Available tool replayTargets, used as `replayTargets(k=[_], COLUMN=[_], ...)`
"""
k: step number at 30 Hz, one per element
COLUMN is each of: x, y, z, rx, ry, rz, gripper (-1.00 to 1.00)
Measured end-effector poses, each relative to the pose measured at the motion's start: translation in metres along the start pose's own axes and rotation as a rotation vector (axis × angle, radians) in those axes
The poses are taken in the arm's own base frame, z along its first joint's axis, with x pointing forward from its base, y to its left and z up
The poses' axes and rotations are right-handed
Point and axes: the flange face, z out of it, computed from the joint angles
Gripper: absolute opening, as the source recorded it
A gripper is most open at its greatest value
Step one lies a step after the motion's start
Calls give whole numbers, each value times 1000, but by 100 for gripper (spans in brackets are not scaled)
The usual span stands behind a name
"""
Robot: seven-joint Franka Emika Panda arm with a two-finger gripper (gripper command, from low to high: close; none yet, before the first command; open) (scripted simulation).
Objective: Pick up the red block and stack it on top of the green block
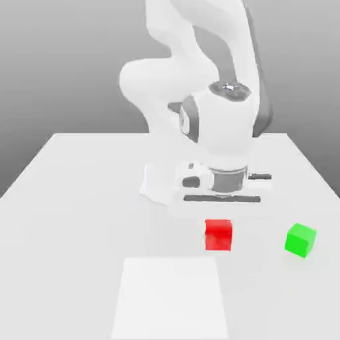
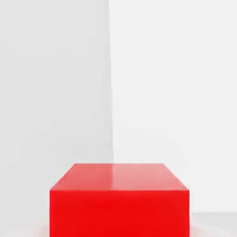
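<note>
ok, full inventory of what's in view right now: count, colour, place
red block: 1, red, at the gripper, below the hand
green block: 1, green, on the table, toward the exterior view's right
flat panel: 1, white, nearest the exterior view's camera
table: 1, pale grey-white, under the scene
robot arm: 1, white with dark grey joints, behind the blocks
gripper: 1, white hand with dark slots, shut on the red block
</note>
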Motion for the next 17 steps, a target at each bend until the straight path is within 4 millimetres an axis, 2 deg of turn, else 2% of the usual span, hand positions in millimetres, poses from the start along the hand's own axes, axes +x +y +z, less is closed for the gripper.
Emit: replayTargets(k=[4,7,8,10,13,14,17], x=[-68,-128,-138,-144,-144,-144,-144], y=[-53,-81,-85,-88,-88,-87,-87], z=[-13,-20,-15,1,31,38,38], rx=[1,2,2,2,2,2,2], ry=[-1,-4,-3,-2,-2,-3,-3], rz=[-336,-579,-619,-642,-643,-644,-644], gripper=[-100,-100,-100,-100,-100,100,100])
